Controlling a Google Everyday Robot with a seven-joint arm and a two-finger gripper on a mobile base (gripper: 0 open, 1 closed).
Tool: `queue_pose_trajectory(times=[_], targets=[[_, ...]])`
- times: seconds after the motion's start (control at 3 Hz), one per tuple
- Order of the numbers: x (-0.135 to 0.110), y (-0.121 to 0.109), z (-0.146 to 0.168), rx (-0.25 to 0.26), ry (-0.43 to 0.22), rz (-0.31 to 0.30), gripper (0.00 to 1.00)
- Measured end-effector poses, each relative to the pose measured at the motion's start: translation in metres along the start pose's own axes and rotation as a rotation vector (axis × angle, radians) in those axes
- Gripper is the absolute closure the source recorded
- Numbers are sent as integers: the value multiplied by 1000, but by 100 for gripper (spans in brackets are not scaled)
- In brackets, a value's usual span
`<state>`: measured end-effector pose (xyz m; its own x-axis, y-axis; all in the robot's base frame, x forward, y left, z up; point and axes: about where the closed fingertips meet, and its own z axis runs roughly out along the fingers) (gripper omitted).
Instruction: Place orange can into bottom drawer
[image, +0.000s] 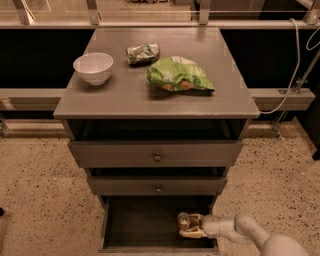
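The pincer (185, 225) reaches into the bottom drawer's (140, 225) right side. Its fingers are opening around the orange can (183, 218).

I see my smooth plastic gripper (186, 225) inside the matt wooden bottom drawer (137, 225); the can (183, 218) is shiny metal, the bowl (93, 67) glossy.

The end effector (190, 225) is low inside the open bottom drawer (135, 225), right at the orange can (183, 218) near the drawer's right side. On the tabletop (125, 95) above are a white bowl (93, 68), a foil packet (143, 53) and a green chip bag (179, 75).
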<state>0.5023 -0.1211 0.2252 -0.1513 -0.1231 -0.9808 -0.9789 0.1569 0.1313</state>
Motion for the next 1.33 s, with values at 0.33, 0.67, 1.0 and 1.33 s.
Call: queue_pose_trajectory(times=[0.33, 0.67, 1.0, 1.33], targets=[[0, 1, 3, -4, -2, 2, 36], [0, 2, 5, -8, -4, 4, 11], [1, 3, 7, -11, -5, 5, 0], [1, 3, 7, -11, -6, 5, 0]])
